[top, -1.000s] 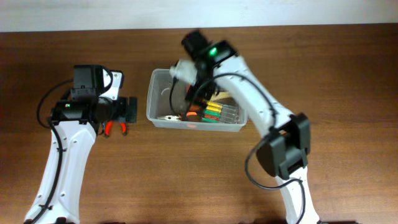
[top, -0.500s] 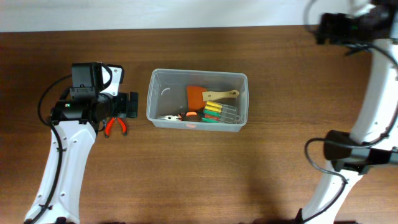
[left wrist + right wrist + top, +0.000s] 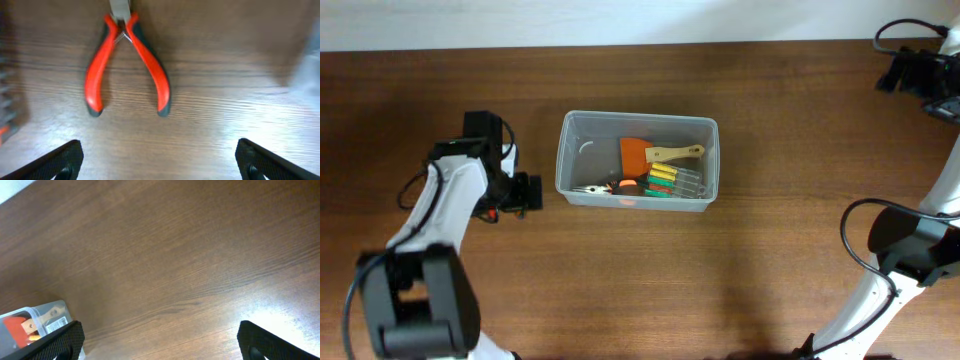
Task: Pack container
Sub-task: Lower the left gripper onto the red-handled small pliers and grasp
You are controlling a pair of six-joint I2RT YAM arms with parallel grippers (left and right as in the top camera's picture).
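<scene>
Left gripper (image 3: 159, 162) is hovering wide open, empty, above red pliers (image 3: 127, 65), not the last loose item; container (image 3: 561, 160), frame centre, is already holding other tools (image 3: 665, 180).

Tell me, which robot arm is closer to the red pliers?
Left. Its open tool hovers just over the pliers, left of the container. The right tool is far away, beyond the container's other side.
</scene>
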